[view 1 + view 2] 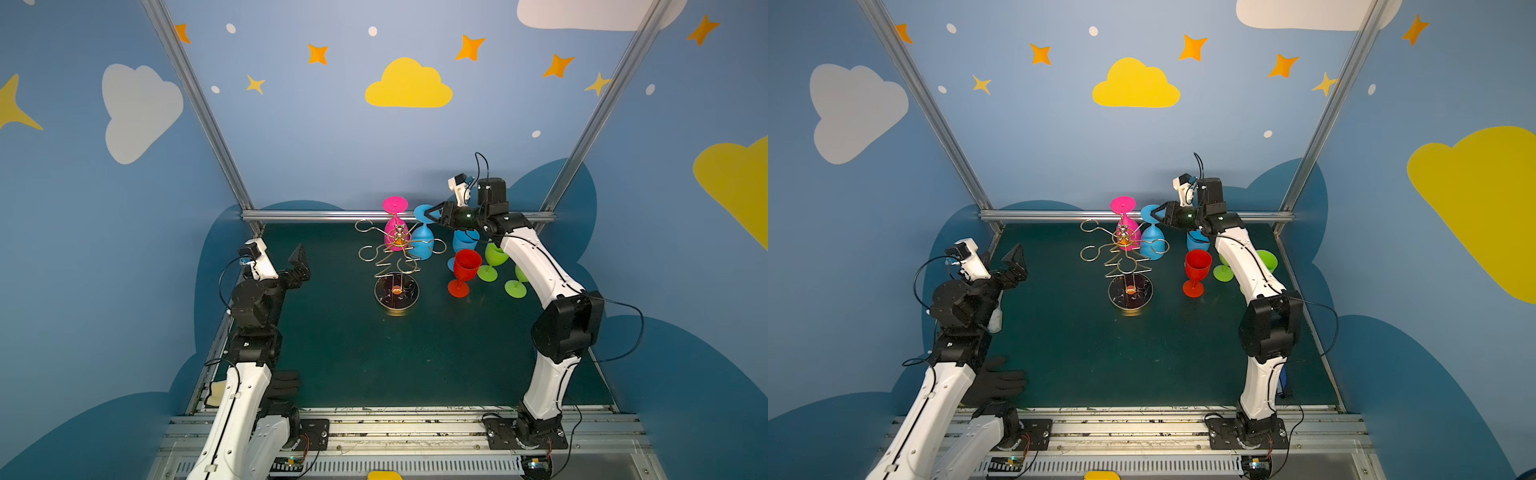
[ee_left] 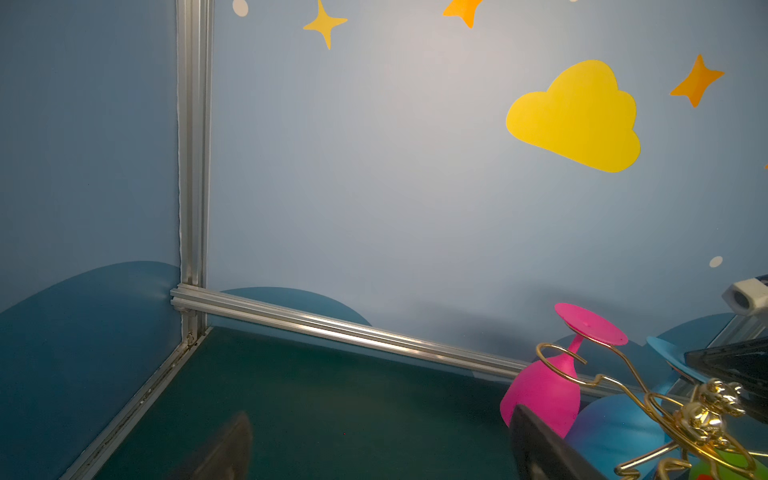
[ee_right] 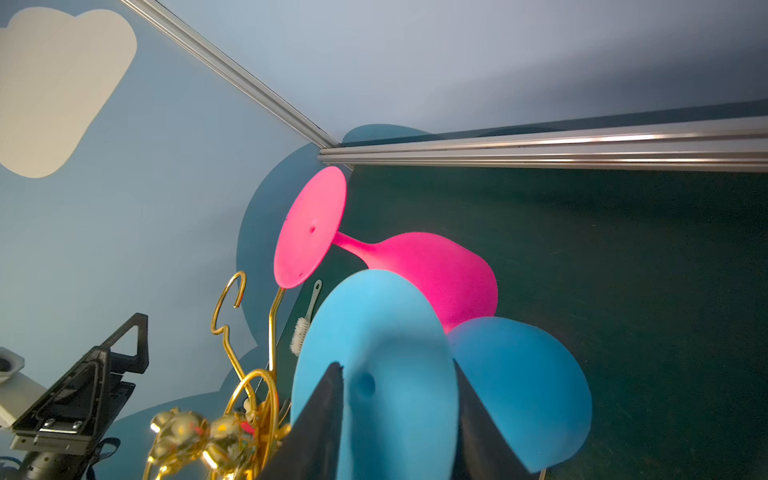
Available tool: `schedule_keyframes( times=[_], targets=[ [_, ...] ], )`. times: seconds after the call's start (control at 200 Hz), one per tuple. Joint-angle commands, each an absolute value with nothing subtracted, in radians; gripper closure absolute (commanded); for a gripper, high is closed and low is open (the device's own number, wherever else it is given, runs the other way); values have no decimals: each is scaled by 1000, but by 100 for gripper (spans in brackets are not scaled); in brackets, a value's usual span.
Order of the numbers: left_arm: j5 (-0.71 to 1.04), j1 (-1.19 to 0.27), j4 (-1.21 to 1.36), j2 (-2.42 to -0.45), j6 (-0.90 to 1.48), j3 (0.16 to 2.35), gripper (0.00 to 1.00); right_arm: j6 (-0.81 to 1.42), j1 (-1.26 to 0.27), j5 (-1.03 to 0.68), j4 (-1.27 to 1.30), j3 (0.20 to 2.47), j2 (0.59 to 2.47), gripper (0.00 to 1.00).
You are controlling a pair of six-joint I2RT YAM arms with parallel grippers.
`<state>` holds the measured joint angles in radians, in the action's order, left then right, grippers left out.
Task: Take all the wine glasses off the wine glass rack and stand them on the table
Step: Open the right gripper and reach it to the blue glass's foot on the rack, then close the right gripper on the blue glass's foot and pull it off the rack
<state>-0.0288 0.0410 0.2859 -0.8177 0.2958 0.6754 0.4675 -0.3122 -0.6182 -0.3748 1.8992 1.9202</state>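
The gold wire wine glass rack (image 1: pixel 394 258) stands mid-table on a dark disc base (image 1: pixel 397 300). From its far arms hang two upside-down glasses: a pink wine glass (image 1: pixel 395 228) and, beside it, a blue wine glass (image 1: pixel 423 245). My right gripper (image 1: pixel 430 214) reaches in from the right at the blue glass's foot. In the right wrist view its fingers (image 3: pixel 324 399) press both sides of the bowed blue foot (image 3: pixel 386 332), with the blue bowl (image 3: pixel 519 382) behind. My left gripper (image 1: pixel 301 266) hovers open and empty at the table's left, away from the rack (image 2: pixel 698 411).
Right of the rack a red glass (image 1: pixel 465 270), two green glasses (image 1: pixel 494 259) and another blue glass (image 1: pixel 464 241) stand under my right arm. The back rail (image 1: pixel 316 216) runs close behind the hung glasses. A black glove (image 1: pixel 1000 384) lies near the left arm's base.
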Motion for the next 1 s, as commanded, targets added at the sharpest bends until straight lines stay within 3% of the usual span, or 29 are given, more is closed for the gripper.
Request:
schedule_keyframes(
  times=[0.0, 0.511, 0.801, 0.996],
  targets=[
    [-20, 47, 304, -813, 302, 664, 5, 461, -310, -630, -387, 1915, 1918, 70],
    [-15, 49, 305, -809, 311, 664, 5, 499, -297, -654, -355, 1904, 1899, 83],
    [-14, 49, 305, -808, 313, 663, 5, 531, -299, -711, -311, 1897, 1874, 100],
    [-15, 50, 305, -807, 313, 661, 5, 566, -303, -740, -266, 1873, 1843, 100]
  ],
)
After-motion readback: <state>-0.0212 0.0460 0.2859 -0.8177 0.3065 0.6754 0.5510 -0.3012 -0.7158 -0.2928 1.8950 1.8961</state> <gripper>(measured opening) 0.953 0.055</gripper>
